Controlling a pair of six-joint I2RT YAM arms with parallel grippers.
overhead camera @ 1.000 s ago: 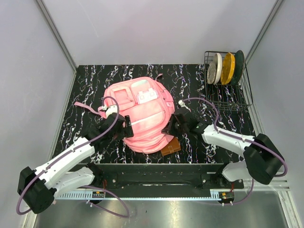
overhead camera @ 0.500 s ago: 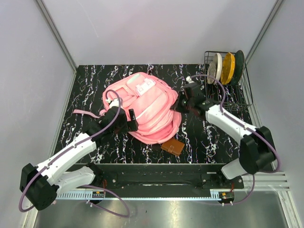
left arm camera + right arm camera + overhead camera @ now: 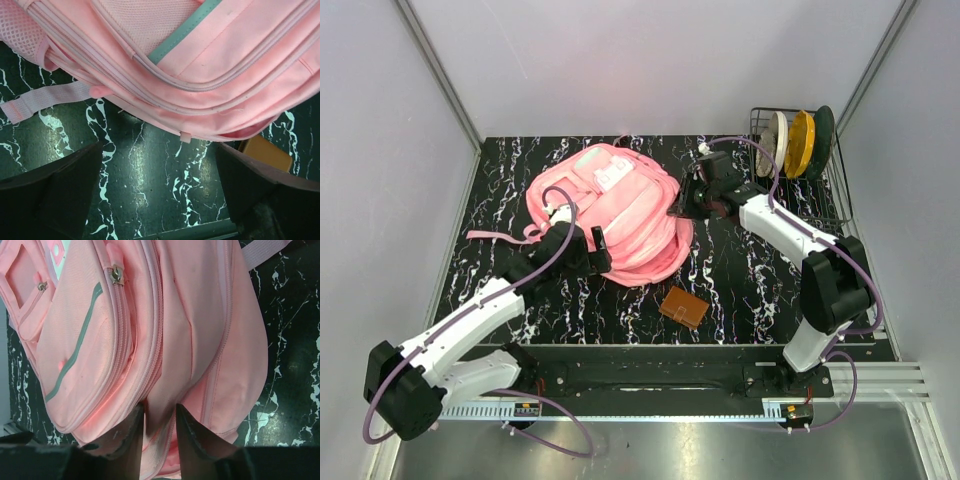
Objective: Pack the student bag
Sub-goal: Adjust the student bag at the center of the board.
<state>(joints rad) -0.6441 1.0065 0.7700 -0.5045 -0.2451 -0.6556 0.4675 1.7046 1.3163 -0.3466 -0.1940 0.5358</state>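
The student bag (image 3: pixel 620 205), a big soft pink backpack, lies front-up in the middle of the black marbled table. My right gripper (image 3: pixel 682 200) is at the bag's right edge. In the right wrist view its fingers (image 3: pixel 130 435) have a fold of the bag's pink fabric (image 3: pixel 125 330) between them, but the right gripper (image 3: pixel 159 427) is opening. My left gripper (image 3: pixel 598 250) hovers at the bag's near-left edge. The left gripper (image 3: pixel 160 200) is wide open over bare table, just short of the bag's zipped side (image 3: pixel 200 60).
A flat brown wallet-like item (image 3: pixel 684 307) lies on the table near the bag's front edge, also seen as the brown item (image 3: pixel 265 152). A pink strap (image 3: pixel 495 235) trails left. A wire rack (image 3: pixel 798 190) with upright plates stands at the back right.
The bag has slid and turned toward the back of the table with the right gripper on it. The brown item, first half under the bag, now lies uncovered. The left gripper followed slightly.
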